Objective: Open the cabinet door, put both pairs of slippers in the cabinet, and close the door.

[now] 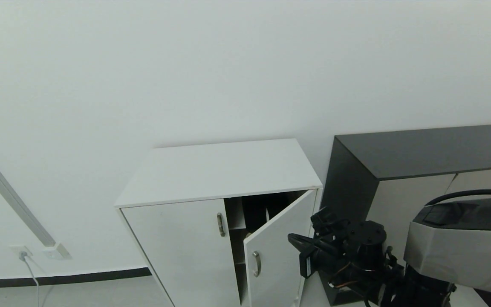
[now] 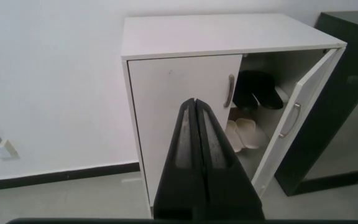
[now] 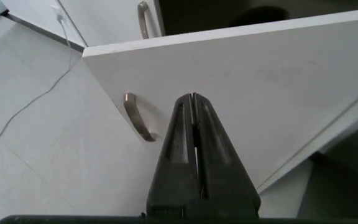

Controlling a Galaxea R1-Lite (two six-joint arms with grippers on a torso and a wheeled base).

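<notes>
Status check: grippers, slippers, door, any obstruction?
Both shut, empty: left gripper, right gripper at outer face of right door. Door half open. Black slippers and pale slippers inside cabinet. Nothing seen in door's path.

A dark sideboard point(image 1: 420, 153) stands at middle right. At lower left, a grey conduit point(image 1: 7, 192) slants down towards a socket point(image 1: 20, 250) with a plugged cable point(image 1: 35, 281), above a black skirting strip point(image 1: 58, 279).
</notes>
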